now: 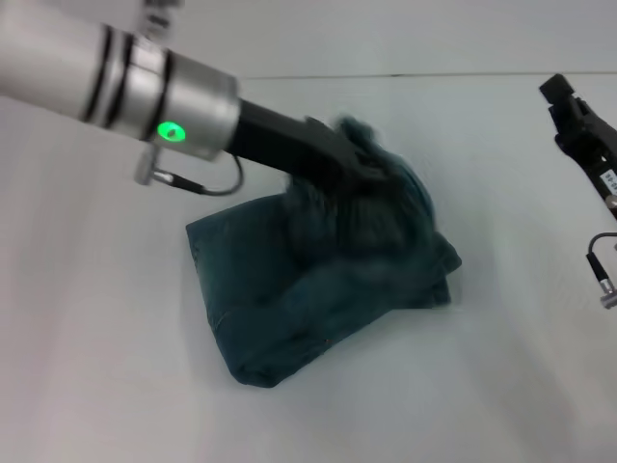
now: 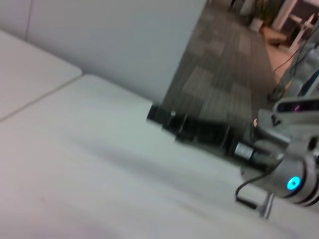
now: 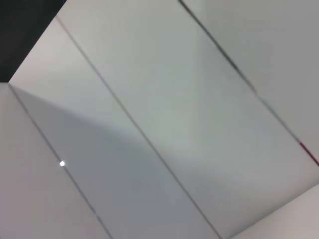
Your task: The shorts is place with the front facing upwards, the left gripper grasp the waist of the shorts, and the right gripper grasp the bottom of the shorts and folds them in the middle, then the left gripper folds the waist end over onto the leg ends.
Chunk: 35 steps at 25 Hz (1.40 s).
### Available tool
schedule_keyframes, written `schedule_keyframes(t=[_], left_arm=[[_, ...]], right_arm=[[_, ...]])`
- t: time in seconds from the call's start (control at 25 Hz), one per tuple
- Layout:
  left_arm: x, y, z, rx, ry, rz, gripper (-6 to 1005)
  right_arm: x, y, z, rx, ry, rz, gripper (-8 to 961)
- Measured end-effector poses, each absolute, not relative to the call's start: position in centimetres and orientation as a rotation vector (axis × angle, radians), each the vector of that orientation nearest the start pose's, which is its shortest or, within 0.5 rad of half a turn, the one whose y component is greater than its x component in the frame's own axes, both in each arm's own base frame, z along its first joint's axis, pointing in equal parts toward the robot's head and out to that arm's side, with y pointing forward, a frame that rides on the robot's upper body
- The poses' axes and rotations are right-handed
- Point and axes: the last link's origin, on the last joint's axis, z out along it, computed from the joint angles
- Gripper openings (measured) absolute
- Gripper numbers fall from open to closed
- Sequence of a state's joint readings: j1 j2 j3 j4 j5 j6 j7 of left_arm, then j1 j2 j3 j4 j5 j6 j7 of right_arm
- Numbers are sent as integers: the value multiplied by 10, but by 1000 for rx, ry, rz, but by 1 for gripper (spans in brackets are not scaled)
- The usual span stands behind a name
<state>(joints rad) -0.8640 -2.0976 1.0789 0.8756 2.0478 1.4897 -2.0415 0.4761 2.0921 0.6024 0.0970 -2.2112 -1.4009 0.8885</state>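
On the pale grey table [image 1: 106,386], your dark teal folded fabric shorts [image 1: 289,299] have bare surface all round, long axis diagonal. Your left gripper [image 1: 362,174] pinches a lifted fold; the right gripper [image 1: 578,121] hangs well apart, its grip unclear.

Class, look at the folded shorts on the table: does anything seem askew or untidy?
Yes. The shorts lie skewed on the table, and their far end is bunched and raised at the left gripper, not flat. The right gripper hangs apart at the right.
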Motion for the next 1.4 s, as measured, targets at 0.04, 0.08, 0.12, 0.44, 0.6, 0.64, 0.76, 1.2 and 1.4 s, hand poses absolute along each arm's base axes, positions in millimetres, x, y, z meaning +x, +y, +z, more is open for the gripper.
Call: schedule_keyframes(t=[0.04,0.08,0.12,0.44,0.6,0.64,0.76,1.2,1.4], left_arm=[[-103,387,-34,-3025,-685,-366,175],[-102,386,-43,-3018,-685,-354,178],[-103,386,-49,-3007,-684,-342,181],[-105,384,-57,-2980,-689,-337,345],[-115,383,-43,-2920,-727,-426,470],[-119,382,-39,-2904,-740,-456,499],[-134,378,-22,-2821,-790,-612,586],[-216,343,19,-2503,-881,-1086,864],[-248,317,25,-2508,-949,-1069,865]], right_arm=[[291,323,-19,-1606,969,1376,4],[292,323,-19,-1603,973,1373,6],[293,323,-19,-1602,975,1367,9],[295,321,-20,-1605,980,1355,28],[297,319,-20,-1630,977,1341,38],[297,319,-21,-1652,973,1329,40],[300,319,-20,-1708,993,1307,48],[276,321,7,-2199,856,1311,116],[261,310,38,-2590,754,1163,372]])
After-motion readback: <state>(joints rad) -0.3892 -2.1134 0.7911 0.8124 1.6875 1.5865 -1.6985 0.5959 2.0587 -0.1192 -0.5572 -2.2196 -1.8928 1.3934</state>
